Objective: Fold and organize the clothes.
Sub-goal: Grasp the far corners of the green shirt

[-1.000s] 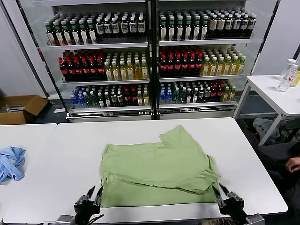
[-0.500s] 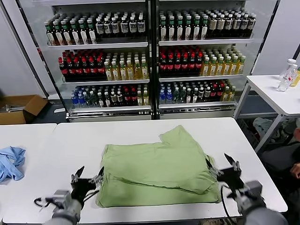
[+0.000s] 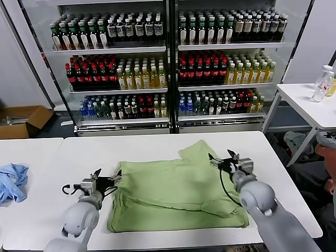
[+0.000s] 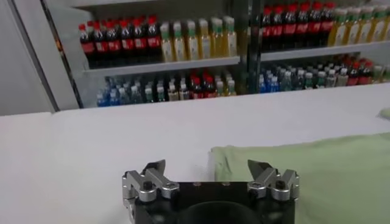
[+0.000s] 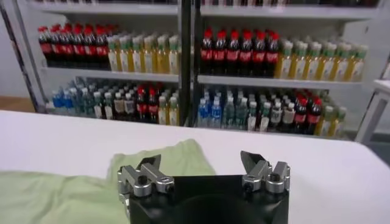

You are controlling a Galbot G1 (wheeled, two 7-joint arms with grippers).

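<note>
You stood in front of a big glass fridge (image 3: 168, 63) full of drink bottles in red, yellow, green and blue rows. Before you was a wide white counter (image 3: 79, 152), smooth and flat.

The clothes (image 3: 176, 197) lay in the middle of the counter, toward your side. You could see only a plain green side, with no collar, buttons or print. It looked like a shirt folded partly over itself, with one layer lying on top of another. A sleeve poked out at the far edge, and another bulged out on the right. The near edge looked a bit crooked. So I think the folding was started but not finished. The sleeves likely needed tucking in, and the shirt needed one more neat fold. I could not tell if there was one shirt or more in that pile.

The cloth looked soft and thin, with little wrinkles. It would flop and slide easily.

Your left end effector (image 3: 105, 181) hung just beside the shirt's left edge, with its two metal fingers spread wide and nothing in them. Your right end effector (image 3: 228, 161) hung over the right side of the shirt, near the far sleeve, also spread wide and holding nothing.

A crumpled blue cloth (image 3: 11, 181) sat on another white counter far to the left.
</note>
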